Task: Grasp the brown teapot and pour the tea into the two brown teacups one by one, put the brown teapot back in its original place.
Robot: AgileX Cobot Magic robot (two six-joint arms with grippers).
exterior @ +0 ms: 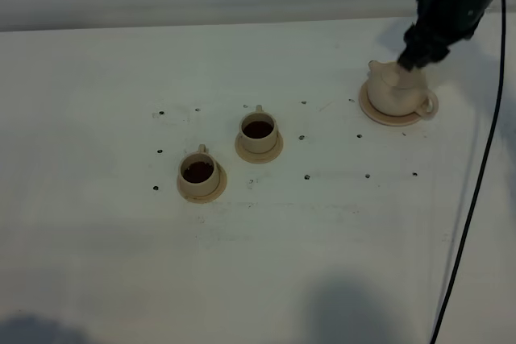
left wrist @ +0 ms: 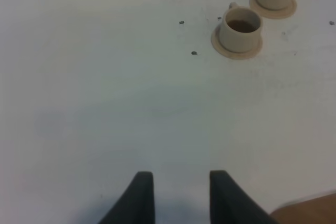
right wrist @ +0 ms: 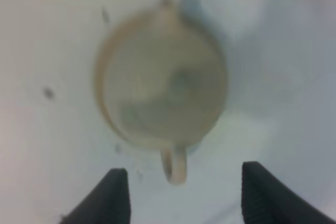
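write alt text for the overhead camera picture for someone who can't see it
A tan teapot sits on its round coaster at the far right of a white table, under the dark right arm. Two small cups on saucers, both holding dark tea, stand near the middle.

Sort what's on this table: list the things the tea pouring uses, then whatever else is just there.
In use: brown teapot, sitting on its coaster; two teacups, both holding dark tea, each on a saucer.
Just there: black cable; small dark marks on the table.
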